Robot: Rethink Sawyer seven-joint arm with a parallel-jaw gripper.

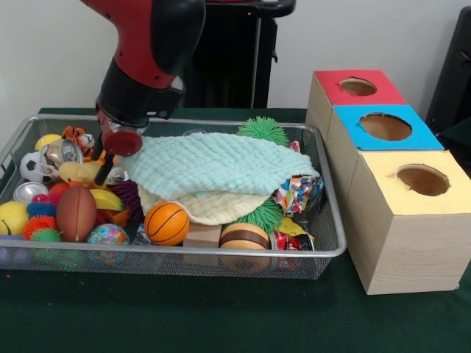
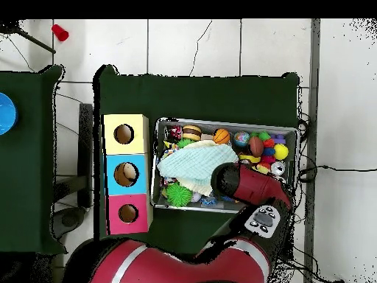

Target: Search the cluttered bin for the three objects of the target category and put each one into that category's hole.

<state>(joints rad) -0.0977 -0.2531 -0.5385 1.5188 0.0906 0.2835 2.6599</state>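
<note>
The silver wire-mesh bin (image 1: 184, 251) stands on the green table and is full of toys; it also shows in the overhead view (image 2: 221, 123). An orange striped plush tiger (image 1: 76, 136) lies at its far left. A yellow plush duck (image 1: 79, 173) lies just in front of the tiger. I see no third plush toy. My gripper (image 1: 110, 166) reaches down into the bin's left part, right beside the duck and at the edge of a mint-green cloth (image 1: 213, 163). Its state is not clear. In the overhead view the arm (image 2: 243, 184) hides it.
Three boxes with round holes stand right of the bin: red (image 1: 357, 87), blue (image 1: 384, 126), yellow (image 1: 423, 180). A cream cloth (image 1: 217, 207) lies under the mint one. Cans (image 1: 62, 153), a basketball (image 1: 166, 223), a football (image 1: 76, 213) and green spiky balls (image 1: 263, 130) crowd the bin.
</note>
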